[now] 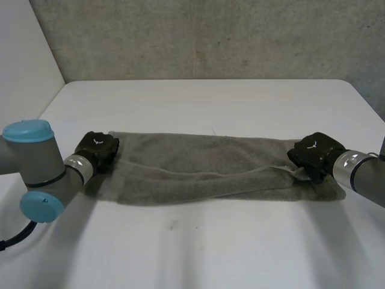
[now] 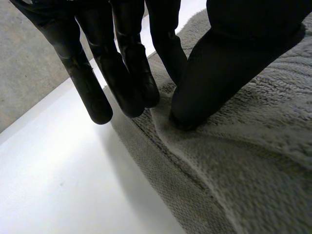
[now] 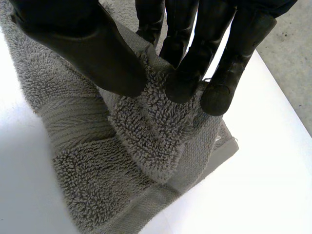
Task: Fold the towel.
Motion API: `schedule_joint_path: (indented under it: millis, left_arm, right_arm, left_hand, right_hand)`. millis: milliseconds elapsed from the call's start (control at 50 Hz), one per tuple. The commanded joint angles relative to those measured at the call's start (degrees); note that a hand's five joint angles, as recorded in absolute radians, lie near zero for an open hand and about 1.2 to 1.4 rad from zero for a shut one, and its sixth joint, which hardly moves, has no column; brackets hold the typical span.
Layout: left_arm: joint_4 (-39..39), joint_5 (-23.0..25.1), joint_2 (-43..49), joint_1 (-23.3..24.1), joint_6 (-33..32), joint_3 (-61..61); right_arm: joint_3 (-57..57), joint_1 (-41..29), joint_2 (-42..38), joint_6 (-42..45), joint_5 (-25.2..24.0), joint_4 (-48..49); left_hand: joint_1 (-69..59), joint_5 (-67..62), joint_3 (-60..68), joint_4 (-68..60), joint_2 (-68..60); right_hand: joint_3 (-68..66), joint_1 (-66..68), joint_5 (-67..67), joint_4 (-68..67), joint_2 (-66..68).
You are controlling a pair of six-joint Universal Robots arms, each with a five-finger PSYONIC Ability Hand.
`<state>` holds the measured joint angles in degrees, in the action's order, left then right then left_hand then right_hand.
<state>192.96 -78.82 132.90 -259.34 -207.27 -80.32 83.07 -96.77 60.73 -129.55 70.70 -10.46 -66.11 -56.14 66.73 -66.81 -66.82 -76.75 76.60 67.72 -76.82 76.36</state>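
Step in hand: gripping both short ends of the towel [image 1: 198,165], which lies doubled lengthwise across mid-bench [image 1: 198,102], long side parallel to the near edge.

Left robot hand [image 1: 96,147]: at the end toward the bench's left edge, thumb on top, fingers at the hem, apparently pinching it.

Right robot hand [image 1: 313,153]: pinches a raised tuck at the opposite end.

Next move, judged: lift one end and carry it over to the other, keeping the edges aligned.

Count: one towel, two robot hands.

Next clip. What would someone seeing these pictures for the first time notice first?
A grey towel lies stretched across the white table, a loose fold running along it. A black hand grips each end: the left hand at the left end, the right hand at the right, whose fingers and thumb pinch up a ridge of cloth.
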Motion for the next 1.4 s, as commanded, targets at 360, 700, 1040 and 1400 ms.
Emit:
schedule_joint_path:
  millis: [360, 700, 1040, 1400]
  left_arm:
    - [-0.92, 0.07, -5.81, -0.11, 0.46, -0.8]
    - [-1.01, -0.11, 0.25, -0.11, 0.46, 1.57]
    - [-1.8, 0.07, 0.34, -0.11, 0.37, 1.49]
    - [-1.54, -0.2, 1.05, -0.11, 0.28, 1.75]
  right_arm:
    - [-0.36, 0.0, 0.45, -0.09, 0.22, -0.17]
    - [-0.1, 0.0, 0.09, 0.0, 0.22, -0.17]
    - [-0.01, 0.0, -0.17, 0.0, 0.22, -0.17]
    - [-0.1, 0.0, -0.17, 0.0, 0.22, -0.17]
  left_hand:
    - [50.51, 50.54, -51.12, 51.21, 51.22]
    - [43.45, 43.48, -44.06, 44.15, 44.16]
    - [10.31, 10.34, -10.92, 11.01, 11.02]
    - [-13.89, -13.86, 13.27, -13.19, -13.18]
  right_hand:
    - [-3.25, 3.4, 2.28, -3.18, 3.64]
    - [-3.25, 3.4, 2.28, -3.18, 3.64]
    - [-3.25, 3.4, 2.28, -3.18, 3.64]
    - [-3.25, 3.4, 2.28, -3.18, 3.64]
